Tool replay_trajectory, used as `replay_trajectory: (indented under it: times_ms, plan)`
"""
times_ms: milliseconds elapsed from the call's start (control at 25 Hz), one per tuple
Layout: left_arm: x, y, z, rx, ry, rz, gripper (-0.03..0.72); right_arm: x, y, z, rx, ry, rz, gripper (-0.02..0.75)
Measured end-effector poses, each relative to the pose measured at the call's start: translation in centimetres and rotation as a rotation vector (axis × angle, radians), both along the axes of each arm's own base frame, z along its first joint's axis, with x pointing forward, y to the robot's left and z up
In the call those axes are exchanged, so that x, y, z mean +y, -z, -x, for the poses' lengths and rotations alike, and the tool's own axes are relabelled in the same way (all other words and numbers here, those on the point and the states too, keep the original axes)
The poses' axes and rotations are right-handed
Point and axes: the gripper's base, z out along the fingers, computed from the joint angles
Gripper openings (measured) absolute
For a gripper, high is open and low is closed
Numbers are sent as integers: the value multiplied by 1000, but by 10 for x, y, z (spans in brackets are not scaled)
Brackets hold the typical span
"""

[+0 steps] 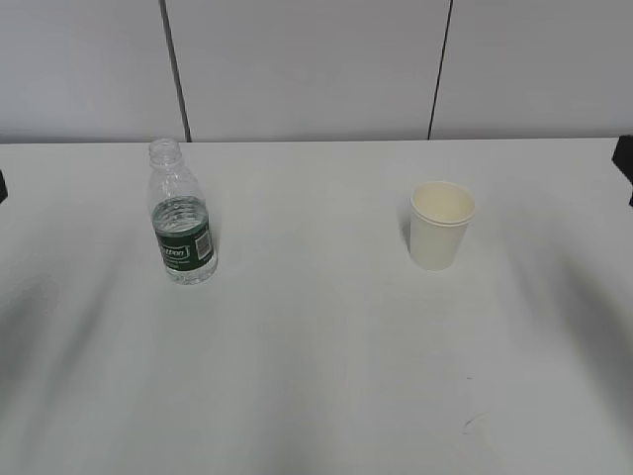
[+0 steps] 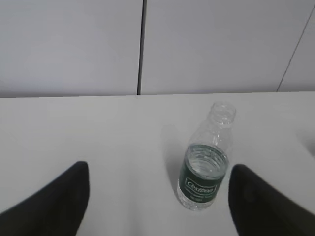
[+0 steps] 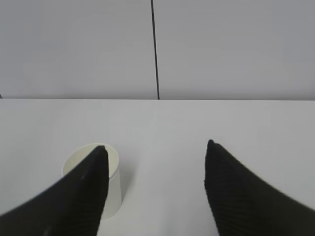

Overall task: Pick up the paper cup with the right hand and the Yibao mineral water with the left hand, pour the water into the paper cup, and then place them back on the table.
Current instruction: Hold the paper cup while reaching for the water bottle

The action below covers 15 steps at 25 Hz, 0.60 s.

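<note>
Left pincer: in the left wrist view the left hand's forked black gripper (image 2: pixel 157 196) is seen released, its two dark fingers (image 2: pixel 54 206) spread wide at the lower corners, with nothing held between them.
Bottle against left pincer: the small clear ribbed plastic bottle of Yibao mineral water (image 2: pixel 204 167), with a dark green label and no cap, is found ahead of the spread fingers, nearer the right-hand finger than the left one and apart from both; it stands upright.
Water: clear colourless water (image 2: pixel 206 164) is seen through the bottle, reaching to about the top of the label.
Right pincer: in the right wrist view the right hand's black gripper (image 3: pixel 155 187) is likewise released, both ribbed fingers (image 3: pixel 246 196) set wide apart and empty.
Cup against right pincer: the small cream-white tapered paper cup (image 3: pixel 110 184) with a rolled rim is partly covered by the left-hand finger of this view, lying behind it and off to that side of the gap; whether they touch cannot be told.
Table: the large plain white flat tabletop (image 1: pixel 316 376) carries both; bottle and cup are stood well apart on it.
Far: a pale panelled wall (image 1: pixel 307 59) with dark seams is seen behind the table.
</note>
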Motion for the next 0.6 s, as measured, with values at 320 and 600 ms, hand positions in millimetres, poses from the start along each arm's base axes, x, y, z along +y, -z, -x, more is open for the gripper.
replay_trajectory:
  times_ms: [320,600]
  plan:
    - [-13,14,-19,-34,41,-52,531,4,33,-7,-87,-45,18,490]
    - [-20,27,-36,-51,65,-72,531,16,55,-21,-88,-175,24,490]
